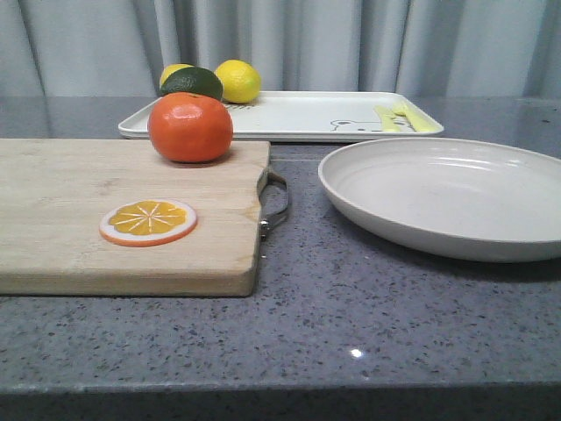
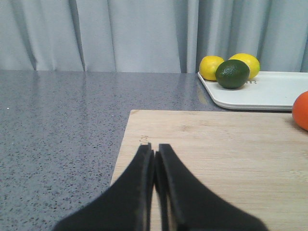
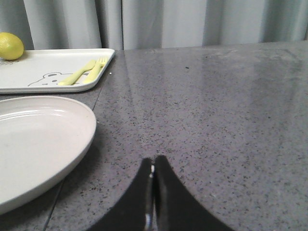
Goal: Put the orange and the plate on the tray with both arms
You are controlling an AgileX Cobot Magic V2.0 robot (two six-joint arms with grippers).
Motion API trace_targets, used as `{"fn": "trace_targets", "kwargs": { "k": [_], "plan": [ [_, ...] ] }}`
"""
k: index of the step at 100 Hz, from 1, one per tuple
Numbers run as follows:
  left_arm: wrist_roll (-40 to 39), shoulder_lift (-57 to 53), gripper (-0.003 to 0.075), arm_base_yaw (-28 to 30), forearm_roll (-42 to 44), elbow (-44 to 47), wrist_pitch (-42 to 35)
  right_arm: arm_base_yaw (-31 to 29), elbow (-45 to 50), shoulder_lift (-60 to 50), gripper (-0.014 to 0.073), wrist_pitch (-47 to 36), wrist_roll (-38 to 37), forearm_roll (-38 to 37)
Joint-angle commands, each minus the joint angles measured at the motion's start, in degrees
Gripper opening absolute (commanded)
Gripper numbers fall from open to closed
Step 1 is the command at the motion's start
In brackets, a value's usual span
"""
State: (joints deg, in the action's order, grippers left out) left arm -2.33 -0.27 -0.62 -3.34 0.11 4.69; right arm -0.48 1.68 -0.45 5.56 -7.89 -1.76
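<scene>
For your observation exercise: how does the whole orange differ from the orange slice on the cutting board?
The orange is a full round fruit; the orange slice lies flat. The orange's skin is plain glossy orange-red; the slice shows yellow-orange segments inside a white rim. The orange sits at the board's far edge; the slice lies nearer the camera. Both rest on the cutting board.

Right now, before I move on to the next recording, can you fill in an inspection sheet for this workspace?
Surface: grey speckled countertop, dry, no spills seen.
Job's things: orange on the wooden cutting board, near its far edge; plate on the counter to the board's right; tray behind both, neither item on it yet.
Clutter: orange slice on the board; two lemons and a dark green fruit at the tray's far left end.
Grippers: left gripper shut, empty, over the board; right gripper shut, empty, beside the plate.
Cables: nothing seen.
Surroundings: grey curtain behind the table.
</scene>
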Motion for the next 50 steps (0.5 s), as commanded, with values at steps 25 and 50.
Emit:
{"fn": "trace_targets", "kwargs": {
  "k": [25,50],
  "plan": [
    [-0.2,0.3,-0.002,0.2,-0.4,-4.4,-4.7,-0.2,-5.1,0.3,-0.0066,-4.3,0.5,-0.3],
    [-0.2,9.7,-0.002,0.2,-0.4,-12.1,-5.5,-0.2,-11.7,6.7,-0.0066,-2.9,0.5,-0.3]
  ]
}}
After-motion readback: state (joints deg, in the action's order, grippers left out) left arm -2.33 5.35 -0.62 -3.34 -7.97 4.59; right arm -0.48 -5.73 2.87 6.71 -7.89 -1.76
